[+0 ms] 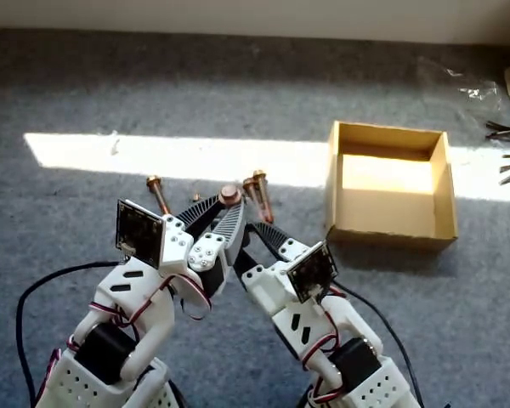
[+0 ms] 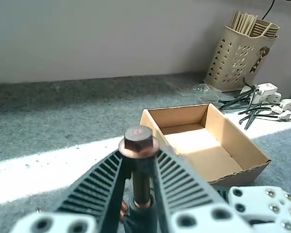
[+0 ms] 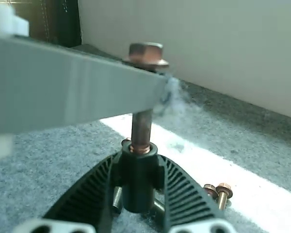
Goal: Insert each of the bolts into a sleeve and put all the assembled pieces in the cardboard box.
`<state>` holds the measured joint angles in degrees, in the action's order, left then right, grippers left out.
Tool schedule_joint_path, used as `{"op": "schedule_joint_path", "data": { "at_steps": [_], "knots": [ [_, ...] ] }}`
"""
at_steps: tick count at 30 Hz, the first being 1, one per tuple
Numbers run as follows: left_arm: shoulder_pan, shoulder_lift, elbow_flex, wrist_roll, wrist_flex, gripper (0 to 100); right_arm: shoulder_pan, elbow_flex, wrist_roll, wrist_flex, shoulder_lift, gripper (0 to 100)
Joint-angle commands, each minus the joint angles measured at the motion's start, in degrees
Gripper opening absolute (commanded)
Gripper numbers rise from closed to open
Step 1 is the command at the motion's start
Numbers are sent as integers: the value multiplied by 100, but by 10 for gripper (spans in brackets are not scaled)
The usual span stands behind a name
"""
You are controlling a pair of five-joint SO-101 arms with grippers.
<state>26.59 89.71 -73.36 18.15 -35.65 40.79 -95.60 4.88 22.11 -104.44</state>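
No text, number, label or sign can be read. The walls of the cardboard box (image 1: 336,183) are plain brown. Any marking on the head of the upright bolt (image 2: 138,138) is too blurred to make out.
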Motion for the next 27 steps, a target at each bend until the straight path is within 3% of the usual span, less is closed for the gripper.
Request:
{"op": "schedule_joint_path", "data": {
  "at_steps": [1, 13, 19, 27],
  "knots": [
    [84, 75, -136, -53, 123, 6, -92, -620, -53, -198, -75, 5],
    [75, 75, -154, -70, 132, 16, -101, -620, -44, -198, -75, 5],
    [40, 75, -119, -53, 105, 219, -101, -620, -18, -189, -75, 5],
    [31, 75, -75, -70, 132, 243, -101, -620, -9, -189, -57, 5]
  ]
}}
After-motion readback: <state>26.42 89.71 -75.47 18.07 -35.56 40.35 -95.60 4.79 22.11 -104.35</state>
